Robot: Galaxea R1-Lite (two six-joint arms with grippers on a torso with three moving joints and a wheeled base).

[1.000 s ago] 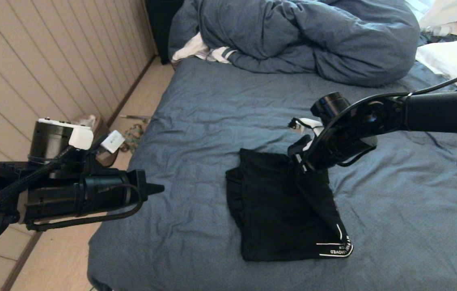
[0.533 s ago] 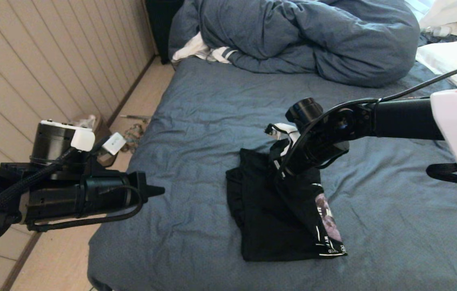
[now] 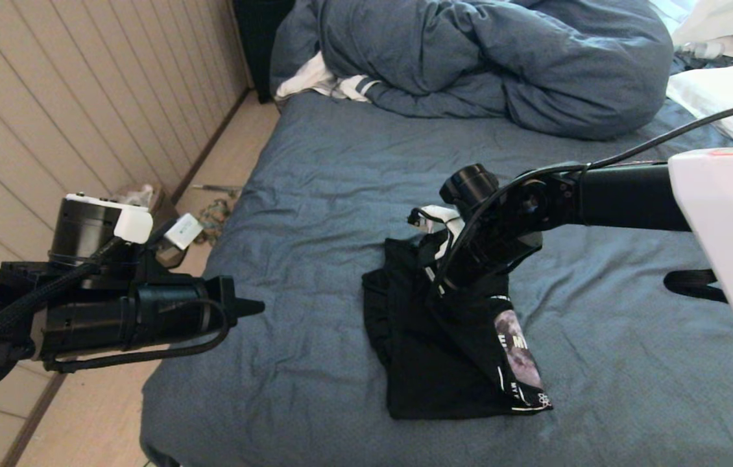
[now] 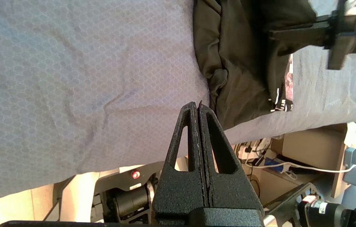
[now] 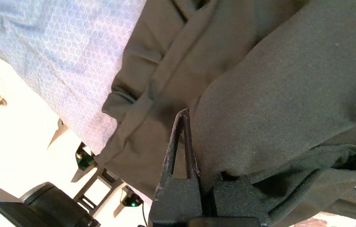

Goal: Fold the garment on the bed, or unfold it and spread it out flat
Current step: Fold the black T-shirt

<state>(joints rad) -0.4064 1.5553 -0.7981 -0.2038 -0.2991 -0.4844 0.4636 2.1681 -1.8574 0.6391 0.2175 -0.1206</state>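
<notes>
One claw, the right claw (image 3: 434, 285), is clamped on the garment (image 3: 444, 350), apparently lifting its twelve-o'clock edge off the bed (image 3: 340, 168); left claw (image 3: 253, 303) pressed together, idle.

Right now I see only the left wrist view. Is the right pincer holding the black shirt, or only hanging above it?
Observer: Holding. In the right wrist view the right pincer is shut on a fold of the garment.
Operator: Is my left pincer touching the shirt?
Observer: No. The head view shows the left pincer shut and empty, near the left side of the bed, apart from the garment.
Operator: Is anything else on the bed?
Observer: A bunched blue duvet lies at the far end.
</notes>
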